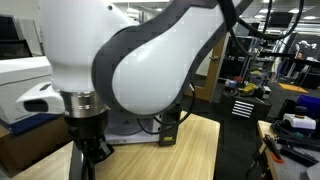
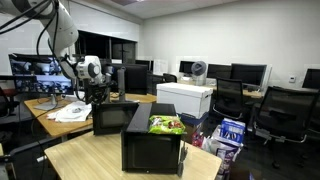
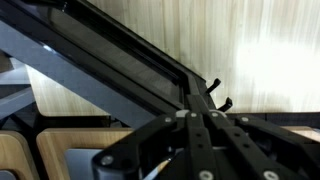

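My gripper (image 3: 219, 95) is shut, its black fingers pressed together with nothing between them. In the wrist view it points along a long black slanted edge (image 3: 120, 60), with pale wooden tabletop (image 3: 270, 60) behind. In an exterior view the gripper (image 2: 97, 93) hangs just above a black panel (image 2: 113, 118) at the back of the wooden table (image 2: 90, 160). A black box (image 2: 150, 150) stands beside it, and a green snack bag (image 2: 166, 125) lies on top. The closer exterior view shows the gripper (image 1: 92, 150) low over the table (image 1: 190, 150) under the big white arm (image 1: 130, 50).
A white storage box (image 2: 185, 98) stands behind the black box, with a blue and white package (image 2: 230, 135) to its right. Office chairs (image 2: 285, 115) and desks with monitors (image 2: 40, 70) fill the room. Cables and a small black device (image 1: 168, 130) lie near the arm's base.
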`<state>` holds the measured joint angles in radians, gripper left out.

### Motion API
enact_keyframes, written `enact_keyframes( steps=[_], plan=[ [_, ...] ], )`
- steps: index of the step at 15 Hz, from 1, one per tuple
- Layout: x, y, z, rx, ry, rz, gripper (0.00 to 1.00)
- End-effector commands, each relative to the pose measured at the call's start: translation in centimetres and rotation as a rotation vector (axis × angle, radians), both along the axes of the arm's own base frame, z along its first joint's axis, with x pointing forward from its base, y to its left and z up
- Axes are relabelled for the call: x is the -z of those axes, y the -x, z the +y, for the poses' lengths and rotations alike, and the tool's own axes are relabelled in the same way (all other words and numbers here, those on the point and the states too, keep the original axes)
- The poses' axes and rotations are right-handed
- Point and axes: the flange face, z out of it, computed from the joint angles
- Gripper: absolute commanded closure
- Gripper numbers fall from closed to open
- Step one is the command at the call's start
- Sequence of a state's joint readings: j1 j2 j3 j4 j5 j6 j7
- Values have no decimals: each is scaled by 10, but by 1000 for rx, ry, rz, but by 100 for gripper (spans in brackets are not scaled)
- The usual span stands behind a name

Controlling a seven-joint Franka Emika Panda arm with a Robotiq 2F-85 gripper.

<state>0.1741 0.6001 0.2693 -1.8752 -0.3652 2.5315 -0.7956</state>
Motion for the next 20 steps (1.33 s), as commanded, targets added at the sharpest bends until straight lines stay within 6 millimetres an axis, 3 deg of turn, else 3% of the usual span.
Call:
enact_keyframes(
  steps=[1, 3, 4, 5, 6, 10, 14, 16, 20],
  plan=[
    [3, 6, 30, -14, -49, -3, 100],
    [1, 12, 35, -54, -22, -12, 100],
    [-2, 15, 32, -85, 37, -1, 93],
    [-6, 20, 21, -112, 107, 45, 73],
    [-11, 22, 11, -115, 161, 56, 67],
    [-57, 22, -55, -177, 356, 114, 43],
    [-116, 6, -126, -364, 372, 133, 16],
    [-141, -6, -163, -214, 338, 173, 2],
    [-171, -19, -209, 20, 284, 175, 0]
  ],
)
